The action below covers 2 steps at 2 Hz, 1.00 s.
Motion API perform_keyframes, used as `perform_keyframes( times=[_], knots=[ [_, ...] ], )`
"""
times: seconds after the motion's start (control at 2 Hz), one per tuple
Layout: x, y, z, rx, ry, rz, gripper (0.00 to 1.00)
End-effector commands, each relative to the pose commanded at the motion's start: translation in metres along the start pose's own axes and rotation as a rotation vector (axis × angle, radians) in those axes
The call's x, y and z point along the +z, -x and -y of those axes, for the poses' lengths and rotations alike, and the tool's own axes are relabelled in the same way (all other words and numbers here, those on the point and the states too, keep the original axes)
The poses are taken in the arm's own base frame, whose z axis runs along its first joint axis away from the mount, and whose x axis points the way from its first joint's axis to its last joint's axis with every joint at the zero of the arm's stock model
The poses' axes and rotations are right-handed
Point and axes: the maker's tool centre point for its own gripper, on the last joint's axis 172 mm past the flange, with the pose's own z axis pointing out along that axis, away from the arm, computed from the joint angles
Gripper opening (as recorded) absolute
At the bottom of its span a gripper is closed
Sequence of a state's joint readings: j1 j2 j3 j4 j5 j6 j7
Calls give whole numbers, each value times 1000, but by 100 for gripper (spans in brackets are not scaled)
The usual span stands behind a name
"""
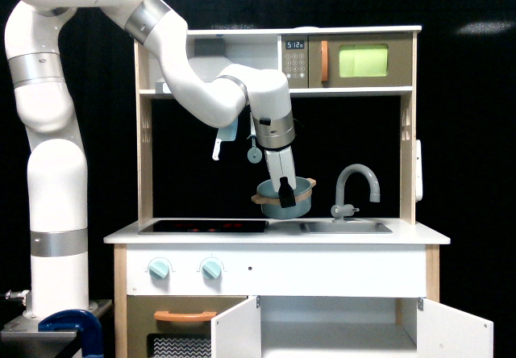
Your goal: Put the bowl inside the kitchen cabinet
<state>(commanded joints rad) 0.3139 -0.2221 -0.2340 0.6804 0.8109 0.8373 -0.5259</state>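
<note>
A tall white jointed robot arm (56, 172) rises at the exterior view's left, bends over the top of a white and pale-wood toy kitchen (278, 233), and reaches down into the open space above its countertop. Moving rightward along the white countertop (121, 233), a flat black stove plate (201, 226) lies at the left part. Above its right end hangs the arm's black two-fingered gripper (286, 194), pointing down at a slant with its fingers closed onto the rim of the small round grey-teal bowl with a tan wooden rim and side handles (284, 198). The bowl is lifted clear of the countertop and tilts slightly, with the white countertop beneath it. Just to its right are the shallow grey sink basin (347, 227) and a curved grey tap (355, 189). The relation that matters next is vertical: the low white kitchen cabinet compartment (339, 334) sits below the countertop, almost directly under and a little right of the held bowl, with its two small white hinged doors (236, 331) swung open toward the viewer. Judging from this, the bowl has to come forward past the counter edge, then down and inward between those doors.
</note>
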Motion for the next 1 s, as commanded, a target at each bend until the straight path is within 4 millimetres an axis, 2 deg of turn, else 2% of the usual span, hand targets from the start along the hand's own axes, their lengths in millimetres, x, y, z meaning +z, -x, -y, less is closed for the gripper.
perform_keyframes(
  times=[0.5, 1.0],
  knots=[
    [-81, 27, -152, 0, 0, 0, 0],
    [-88, 47, -247, 0, 0, 0, 0]
  ],
)
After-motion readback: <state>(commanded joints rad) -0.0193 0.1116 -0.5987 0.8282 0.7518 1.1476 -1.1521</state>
